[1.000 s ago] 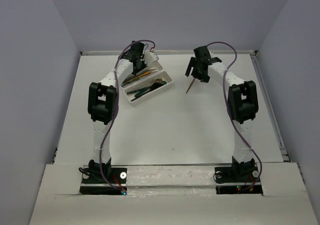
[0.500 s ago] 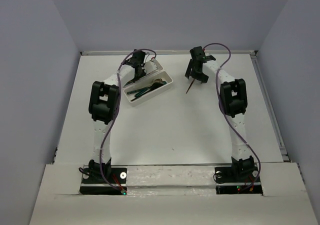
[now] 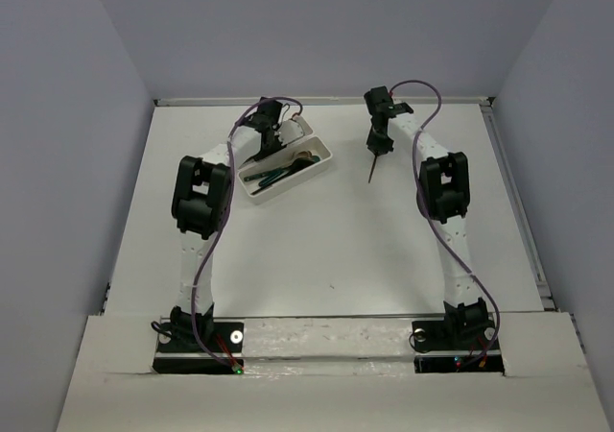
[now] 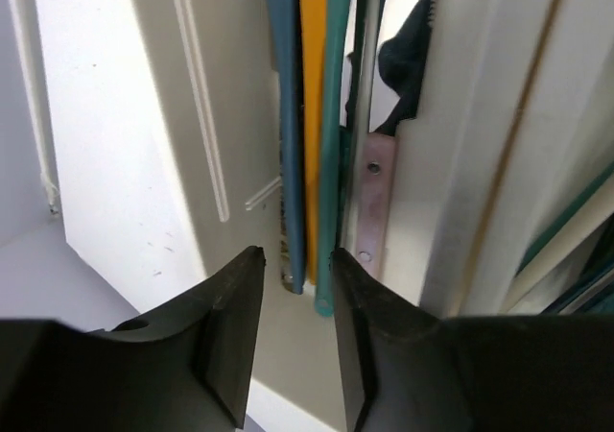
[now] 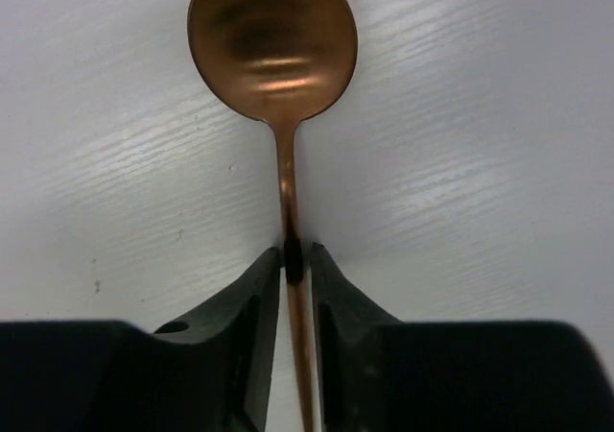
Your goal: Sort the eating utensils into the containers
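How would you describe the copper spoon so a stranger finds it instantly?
Look to the right arm, across the table from the white trays. The right gripper is shut on a thin handle. That copper spoon is the only utensil seen outside the trays.

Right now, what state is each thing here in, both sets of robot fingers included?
left fingers: open, empty, over the far tray.
right fingers: shut on the copper spoon's handle.
copper spoon: held by its handle, bowl pointing away from the fingers.
far tray: holds knives lying side by side.
near tray: partly filled with utensils.
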Robot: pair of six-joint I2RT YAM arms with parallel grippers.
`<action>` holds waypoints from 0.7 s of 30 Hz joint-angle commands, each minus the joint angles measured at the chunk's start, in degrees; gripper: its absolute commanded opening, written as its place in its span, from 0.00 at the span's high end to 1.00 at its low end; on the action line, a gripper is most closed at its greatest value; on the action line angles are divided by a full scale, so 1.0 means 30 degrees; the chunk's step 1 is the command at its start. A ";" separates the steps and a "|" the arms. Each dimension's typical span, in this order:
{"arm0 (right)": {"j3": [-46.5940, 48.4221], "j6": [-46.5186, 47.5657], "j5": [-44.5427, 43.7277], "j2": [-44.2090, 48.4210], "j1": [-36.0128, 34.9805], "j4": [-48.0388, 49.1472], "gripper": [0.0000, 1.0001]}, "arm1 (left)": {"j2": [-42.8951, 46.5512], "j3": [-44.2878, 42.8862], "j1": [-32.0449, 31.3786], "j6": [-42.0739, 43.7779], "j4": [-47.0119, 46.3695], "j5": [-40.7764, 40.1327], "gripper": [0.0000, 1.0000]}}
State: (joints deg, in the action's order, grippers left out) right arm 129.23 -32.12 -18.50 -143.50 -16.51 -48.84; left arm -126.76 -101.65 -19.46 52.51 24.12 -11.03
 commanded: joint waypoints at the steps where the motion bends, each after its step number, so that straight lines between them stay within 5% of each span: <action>1: 0.0430 -0.0132 0.1388 -0.1356 0.0258 -0.0741 0.90 | 0.0153 -0.1360 0.0013 -0.0218 0.0397 -0.0308 0.51; 3: 0.0196 -0.0599 0.1858 -0.1327 0.0434 -0.0742 1.00 | 0.0212 -0.1479 0.0013 -0.0219 0.0543 -0.0338 0.49; 9: -0.1675 -0.0722 0.3439 0.0427 0.1051 0.0951 1.00 | 0.0769 -0.3261 -0.0016 -0.1212 0.2736 0.0363 0.43; 13: -0.7080 -0.0016 0.5228 0.5364 0.1051 0.6769 1.00 | 0.0711 -0.7732 -0.0045 -0.2734 0.5369 0.1798 0.43; 21: -1.2046 0.0159 0.5463 1.0708 0.1051 1.1150 1.00 | -0.2677 -1.9890 -0.1302 -0.4173 1.2986 0.5457 0.43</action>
State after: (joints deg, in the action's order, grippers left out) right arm 96.38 -32.58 -4.45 -120.73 -13.06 -28.93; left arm -129.36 -145.95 -20.18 43.62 47.97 -2.09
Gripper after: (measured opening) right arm 0.035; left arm 0.571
